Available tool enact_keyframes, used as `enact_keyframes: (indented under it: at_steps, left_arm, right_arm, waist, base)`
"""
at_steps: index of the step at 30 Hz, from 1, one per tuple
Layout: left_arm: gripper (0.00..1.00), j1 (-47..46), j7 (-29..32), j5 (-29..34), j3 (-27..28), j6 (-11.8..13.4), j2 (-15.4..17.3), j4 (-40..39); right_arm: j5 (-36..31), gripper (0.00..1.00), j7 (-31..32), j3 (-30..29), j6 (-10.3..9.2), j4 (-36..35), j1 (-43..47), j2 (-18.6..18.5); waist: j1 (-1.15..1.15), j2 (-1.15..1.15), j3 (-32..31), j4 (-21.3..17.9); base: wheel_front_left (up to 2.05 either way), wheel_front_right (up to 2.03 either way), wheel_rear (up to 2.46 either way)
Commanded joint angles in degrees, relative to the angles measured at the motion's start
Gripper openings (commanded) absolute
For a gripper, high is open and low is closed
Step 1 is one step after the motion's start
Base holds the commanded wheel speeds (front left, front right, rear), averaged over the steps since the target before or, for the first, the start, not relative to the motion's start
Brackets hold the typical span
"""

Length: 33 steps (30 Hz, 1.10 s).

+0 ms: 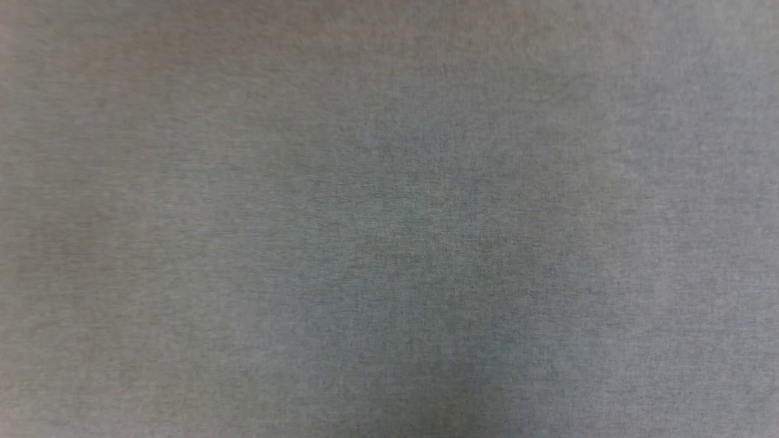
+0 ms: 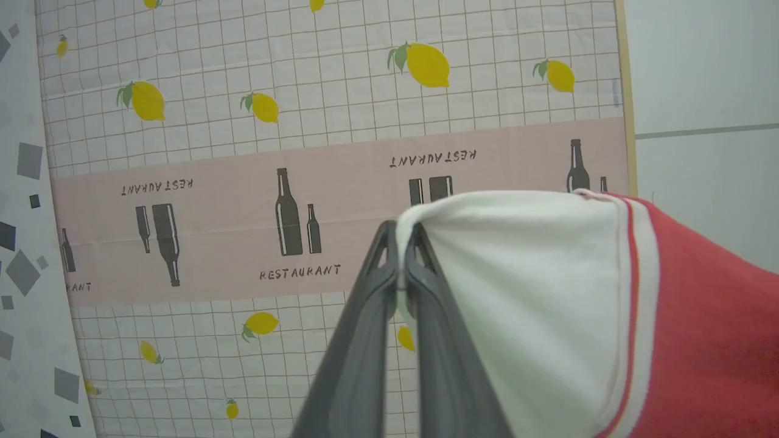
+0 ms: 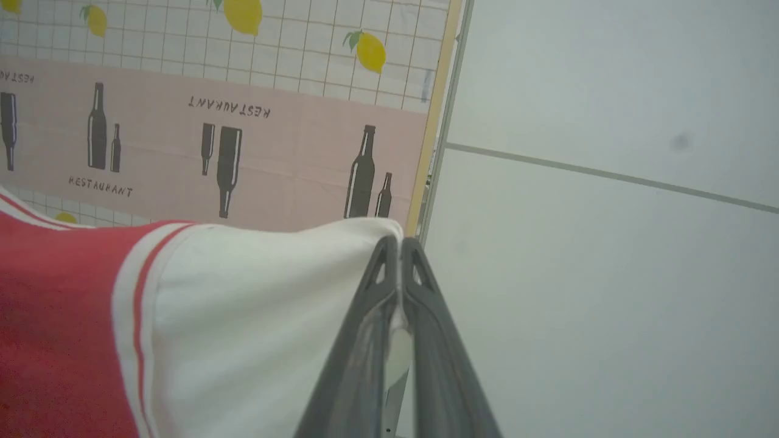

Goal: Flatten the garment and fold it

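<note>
The garment (image 2: 548, 292) is a red shirt with white sleeves and red-white striped trim. In the left wrist view my left gripper (image 2: 401, 234) is shut on the edge of one white sleeve, and the cloth hangs off to the right. Over in the right wrist view my right gripper (image 3: 400, 246) is shut on the other white sleeve of the garment (image 3: 243, 316), whose red body spreads to the left. Both sleeves are held up above the table. The shirt's print is hidden.
A cloth (image 2: 304, 152) with lemons, a grid and a pink band of bottles stands upright beyond the grippers. Its frame edge (image 3: 433, 121) borders a pale wall (image 3: 608, 243). The head view holds a blurred grey surface (image 1: 389, 219).
</note>
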Motion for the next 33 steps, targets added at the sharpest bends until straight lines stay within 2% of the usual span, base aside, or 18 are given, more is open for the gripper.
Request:
enact_keyframes:
  at_steps: [1,5,11,17,21,25,29,33]
  left_arm:
    - [0.00,-1.4,-0.7,0.9,-0.2,-0.6,-0.9,1.3]
    - [0.00,-0.7,-2.4,0.6,-1.2,-1.8,-3.2,5.2]
    - [0.00,7.3,-5.2,0.1,-3.9,-4.0,-5.9,9.1]
    - [0.00,22.1,-7.4,-0.5,-6.9,-5.1,-8.6,11.1]
    - [0.00,34.7,-8.0,-0.5,-9.1,-5.5,-8.6,10.3]
    - [0.00,46.9,-8.2,-2.0,-9.7,-4.9,-7.8,7.9]
    - [0.00,58.4,-8.1,-2.9,-11.6,-4.0,-5.8,4.5]
    - [0.00,65.5,-6.3,-4.6,-12.3,-2.5,-3.6,1.0]
  right_arm:
    - [-0.7,0.00,-1.3,0.0,-0.09,1.9,-1.3,0.7]
    - [-1.4,0.00,-4.4,1.4,-0.09,6.3,-1.1,2.5]
    - [0.1,0.00,-8.0,4.0,-0.09,10.5,4.1,3.2]
    - [3.3,0.00,-10.3,7.4,-0.09,11.7,14.5,2.4]
    - [6.8,0.00,-10.5,11.4,-0.09,9.8,24.4,1.6]
    - [11.1,0.00,-9.8,15.3,-0.09,5.3,36.1,-1.5]
    - [16.3,0.00,-6.9,18.8,-0.09,-1.3,49.4,-6.7]
    - [22.0,0.00,-3.3,20.5,-0.09,-8.4,60.6,-12.9]
  waist:
    - [-0.01,0.00,2.8,-1.1]
    - [-0.01,0.00,3.2,-1.0]
    - [-0.01,0.00,2.2,-0.2]
    - [-0.01,0.00,-2.2,0.5]
    - [-0.01,0.00,-6.7,0.7]
    - [-0.01,0.00,-11.4,1.1]
    - [-0.01,0.00,-15.1,1.9]
    - [-0.01,0.00,-17.8,2.9]
  base:
    - [0.00,0.00,0.00]
    - [0.00,0.00,0.00]
    - [0.00,0.00,0.00]
    - [0.00,0.00,0.00]
    - [0.00,0.00,0.00]
    - [0.00,0.00,0.00]
    - [0.00,0.00,0.00]
    - [0.00,0.00,0.00]
